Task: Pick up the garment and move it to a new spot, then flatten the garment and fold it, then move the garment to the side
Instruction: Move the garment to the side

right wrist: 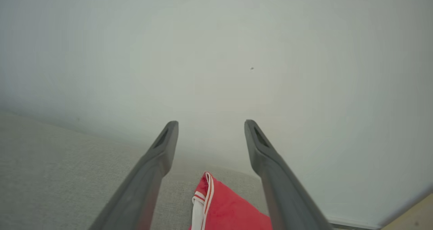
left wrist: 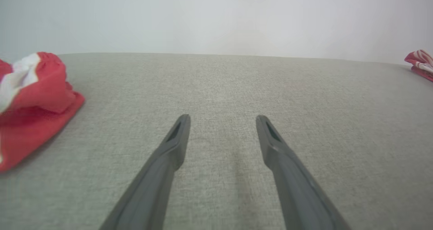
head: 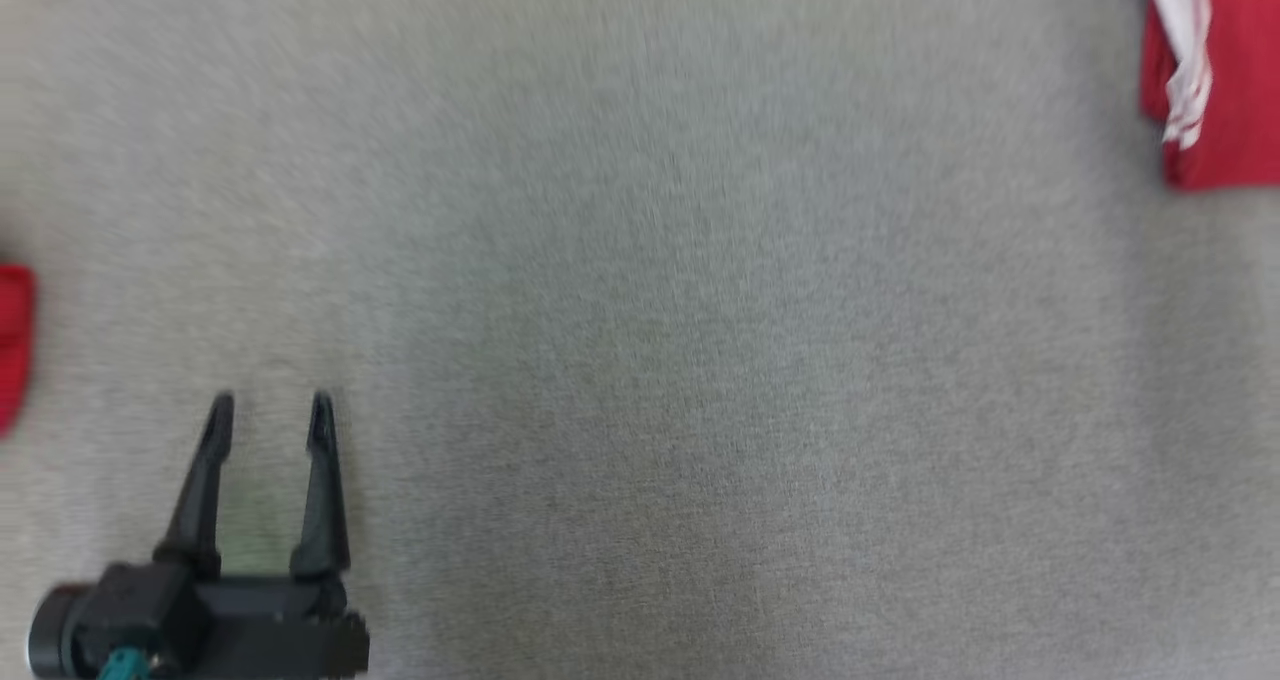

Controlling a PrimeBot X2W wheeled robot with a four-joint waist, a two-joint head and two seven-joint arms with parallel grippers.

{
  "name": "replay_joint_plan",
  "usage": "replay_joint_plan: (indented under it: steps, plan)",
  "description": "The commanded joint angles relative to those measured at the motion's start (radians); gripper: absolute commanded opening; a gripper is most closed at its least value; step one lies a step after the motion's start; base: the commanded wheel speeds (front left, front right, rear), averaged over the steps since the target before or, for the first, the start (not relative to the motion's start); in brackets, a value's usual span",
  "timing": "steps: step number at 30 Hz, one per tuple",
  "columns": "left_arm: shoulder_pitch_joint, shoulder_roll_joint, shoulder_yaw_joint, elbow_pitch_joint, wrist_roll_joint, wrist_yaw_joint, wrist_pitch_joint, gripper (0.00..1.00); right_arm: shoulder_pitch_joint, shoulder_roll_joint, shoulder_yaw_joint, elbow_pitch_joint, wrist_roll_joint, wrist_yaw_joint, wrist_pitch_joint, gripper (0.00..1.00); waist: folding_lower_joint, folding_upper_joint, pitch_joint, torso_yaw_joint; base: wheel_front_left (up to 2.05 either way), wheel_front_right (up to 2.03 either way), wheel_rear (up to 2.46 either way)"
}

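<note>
Evidently the last step, moving the garment to the side, can be judged all but done. A red garment (head: pixel 1235 90) with white trim, seemingly folded, is seen at the far right of the grey desk (head: pixel 640 360). It lies just below the right tool (right wrist: pixel 211 122), whose fingers are spread wide with nothing held. The left tool (head: pixel 272 400) is likewise spread wide and empty, low over bare desk. A crumpled garment (left wrist: pixel 33 105), also red and white, lies off to its left. Next, the right tool would need to be drawn clear without the fold being snagged; the crumpled piece could then be addressed.
</note>
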Motion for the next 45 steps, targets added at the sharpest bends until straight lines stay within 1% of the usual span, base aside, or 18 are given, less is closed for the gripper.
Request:
replay_joint_plan:
  steps: [1,6,7,14,15,20,24,28,32,37,41,45]
  plan:
    - [0.034,-0.005,0.008,0.011,-0.006,0.005,0.000,1.00,0.054,0.027,-0.003,-0.019,-0.010,-0.003,-0.010,1.00,-0.0002,-0.0002,-0.142,0.040,0.00,0.00,0.00]
    - [0.087,-0.013,0.021,0.032,-0.016,0.004,0.000,1.00,0.198,0.117,-0.031,-0.089,-0.011,-0.003,-0.021,1.00,-0.0002,-0.0002,-0.227,0.067,0.00,0.00,0.00]
    - [0.101,-0.016,0.025,0.042,-0.018,0.003,0.000,1.00,0.259,0.149,-0.047,-0.117,-0.014,-0.003,-0.024,1.00,-0.0002,-0.0002,-0.255,0.078,0.00,0.00,0.00]
    - [0.137,-0.023,0.026,0.075,-0.019,-0.004,0.000,1.00,0.474,0.251,-0.113,-0.213,-0.020,-0.003,-0.025,1.00,-0.0002,-0.0002,-0.336,0.114,0.00,0.00,0.00]
    - [0.137,-0.023,0.026,0.075,-0.019,-0.004,0.000,1.00,0.474,0.251,-0.113,-0.213,-0.020,-0.003,-0.025,1.00,-0.0002,-0.0002,-0.336,0.114,0.00,0.00,0.00]
    - [0.159,-0.025,0.034,0.091,-0.015,-0.008,0.000,1.00,0.630,0.312,-0.146,-0.292,-0.028,-0.003,-0.024,1.00,-0.0002,-0.0002,-0.381,0.131,0.00,0.00,0.00]
    - [0.170,-0.026,0.036,0.098,-0.010,-0.009,0.000,1.00,0.739,0.348,-0.164,-0.357,-0.038,-0.003,-0.020,1.00,-0.0002,-0.0002,-0.401,0.135,0.00,0.00,0.00]
    - [0.177,-0.026,0.041,0.104,-0.008,-0.010,0.000,1.00,0.834,0.390,-0.180,-0.413,-0.056,-0.003,-0.013,1.00,-0.0002,-0.0002,-0.416,0.132,0.00,0.00,0.00]
    - [0.188,-0.026,0.045,0.110,-0.007,-0.013,0.000,1.00,0.912,0.446,-0.192,-0.458,-0.083,-0.003,-0.011,1.00,-0.0002,-0.0002,-0.426,0.120,0.00,0.00,0.00]
    - [0.193,-0.027,0.045,0.122,-0.008,-0.017,0.000,1.00,0.992,0.510,-0.223,-0.481,-0.103,-0.003,-0.017,1.00,-0.0002,-0.0002,-0.442,0.109,0.00,0.00,0.00]
    - [0.200,-0.029,0.049,0.128,-0.012,-0.017,0.000,1.00,1.039,0.536,-0.227,-0.501,-0.124,-0.003,-0.021,1.00,-0.0002,-0.0002,-0.451,0.095,0.00,0.00,0.00]
    - [0.211,-0.030,0.049,0.138,-0.010,-0.018,0.000,1.00,1.059,0.544,-0.229,-0.502,-0.128,-0.003,-0.023,1.00,-0.0002,-0.0002,-0.460,0.088,0.00,0.00,0.00]
